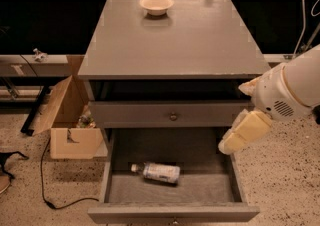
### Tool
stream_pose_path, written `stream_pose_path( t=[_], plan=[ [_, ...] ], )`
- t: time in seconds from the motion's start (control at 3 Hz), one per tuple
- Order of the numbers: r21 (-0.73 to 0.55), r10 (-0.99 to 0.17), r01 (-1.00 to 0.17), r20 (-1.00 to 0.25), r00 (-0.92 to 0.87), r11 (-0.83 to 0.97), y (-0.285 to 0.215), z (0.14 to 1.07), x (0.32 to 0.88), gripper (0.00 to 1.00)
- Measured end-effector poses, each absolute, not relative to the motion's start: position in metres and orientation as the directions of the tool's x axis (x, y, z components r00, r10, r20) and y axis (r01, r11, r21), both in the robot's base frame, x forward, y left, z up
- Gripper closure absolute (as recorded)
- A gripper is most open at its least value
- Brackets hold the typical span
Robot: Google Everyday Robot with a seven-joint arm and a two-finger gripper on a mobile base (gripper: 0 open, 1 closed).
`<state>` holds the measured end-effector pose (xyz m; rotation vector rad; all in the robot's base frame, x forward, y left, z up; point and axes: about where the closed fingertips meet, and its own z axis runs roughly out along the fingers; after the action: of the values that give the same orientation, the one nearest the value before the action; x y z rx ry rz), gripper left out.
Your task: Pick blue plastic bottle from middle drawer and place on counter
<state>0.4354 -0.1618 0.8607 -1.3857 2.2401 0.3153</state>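
Note:
The blue plastic bottle [157, 171] lies on its side in the open middle drawer [172, 213], left of centre, white cap pointing left. The counter [170, 45] is the grey top slab of the cabinet. My gripper [243, 133], cream-coloured at the end of the white arm, hangs over the drawer's right side, above and to the right of the bottle and apart from it.
A small cream bowl [156, 4] stands at the back of the counter. A closed drawer front with a round knob [173, 117] sits above the open drawer. An open cardboard box [70, 120] and a black cable [45, 190] are on the floor at left.

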Motion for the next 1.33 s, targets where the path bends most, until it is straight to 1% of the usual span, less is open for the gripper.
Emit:
stream_pose_path(
  t=[0.33,0.67,1.33],
  plan=[
    [-0.044,-0.787,-0.892,-0.49,-0.374,0.451,-0.157,0.839,0.436,0.0],
    [0.022,-0.79,-0.917,-0.501,-0.355,0.398,-0.145,0.763,0.431,0.0],
    [0.07,-0.749,-0.947,-0.594,-0.292,0.314,-0.121,0.676,0.425,0.0]
  ],
)
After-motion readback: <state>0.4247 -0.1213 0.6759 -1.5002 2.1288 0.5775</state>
